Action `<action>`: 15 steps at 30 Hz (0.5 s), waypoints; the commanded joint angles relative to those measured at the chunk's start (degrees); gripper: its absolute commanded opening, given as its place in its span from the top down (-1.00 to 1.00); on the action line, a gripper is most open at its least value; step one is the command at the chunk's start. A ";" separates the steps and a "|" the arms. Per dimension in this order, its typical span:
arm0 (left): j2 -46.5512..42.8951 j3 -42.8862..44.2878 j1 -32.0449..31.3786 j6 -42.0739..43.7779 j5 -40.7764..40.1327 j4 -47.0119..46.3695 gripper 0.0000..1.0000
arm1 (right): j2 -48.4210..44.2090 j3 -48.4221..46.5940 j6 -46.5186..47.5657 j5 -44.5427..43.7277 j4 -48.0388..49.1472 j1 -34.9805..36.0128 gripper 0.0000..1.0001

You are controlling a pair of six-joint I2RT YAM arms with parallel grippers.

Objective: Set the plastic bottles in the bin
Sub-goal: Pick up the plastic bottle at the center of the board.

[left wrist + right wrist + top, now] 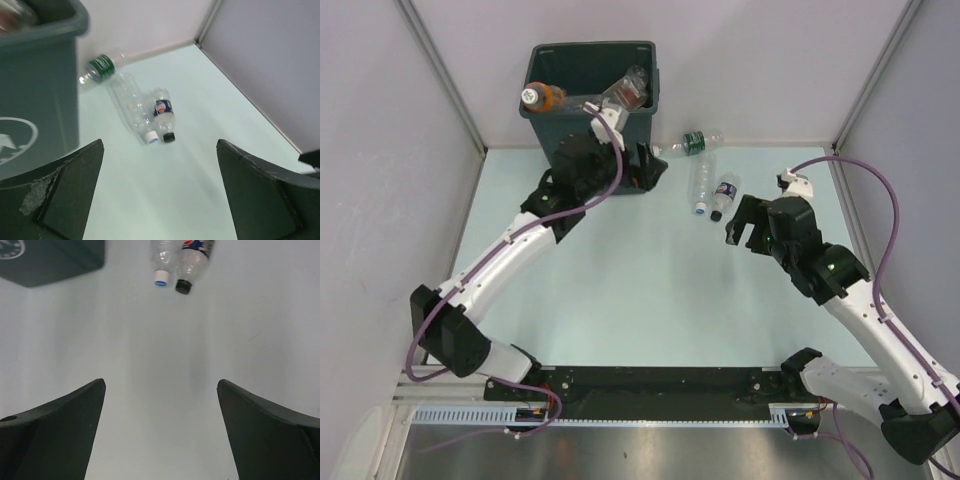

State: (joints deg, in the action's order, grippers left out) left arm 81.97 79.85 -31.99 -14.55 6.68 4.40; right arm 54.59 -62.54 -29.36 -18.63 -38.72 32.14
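I'm eyeing the black-capped bottle (pixel 724 195) — on the table (pixel 620 290) right of the bin (pixel 592 46), cap toward the nearer R gripper (pixel 741 232), long axis prob. straight ahead — R and L gripper (pixel 651 166) both gaping, empty.

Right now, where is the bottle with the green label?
In the top view, the green-label bottle lies by the far wall, right of the bin, beyond the two other bottles.
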 commanded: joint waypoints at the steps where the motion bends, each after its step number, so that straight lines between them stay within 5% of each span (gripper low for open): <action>1: 3.09 -1.54 -4.38 -1.01 -3.93 -1.68 -1.00 | -2.29 2.07 -3.33 0.79 -0.57 -3.83 -0.97; 7: 13.64 3.02 -7.30 -3.20 -11.50 1.66 -1.00 | -4.31 3.83 -3.42 1.41 -0.65 -6.30 -0.97; 15: 31.46 17.49 -7.48 -6.81 -10.37 6.05 -0.93 | -5.72 5.68 -4.21 2.02 -0.92 -7.97 -0.96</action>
State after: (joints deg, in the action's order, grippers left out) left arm 107.48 88.29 -39.46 -18.20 -2.55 9.28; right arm 49.87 -57.67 -32.27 -17.04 -39.62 24.82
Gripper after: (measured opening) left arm 0.976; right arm 0.983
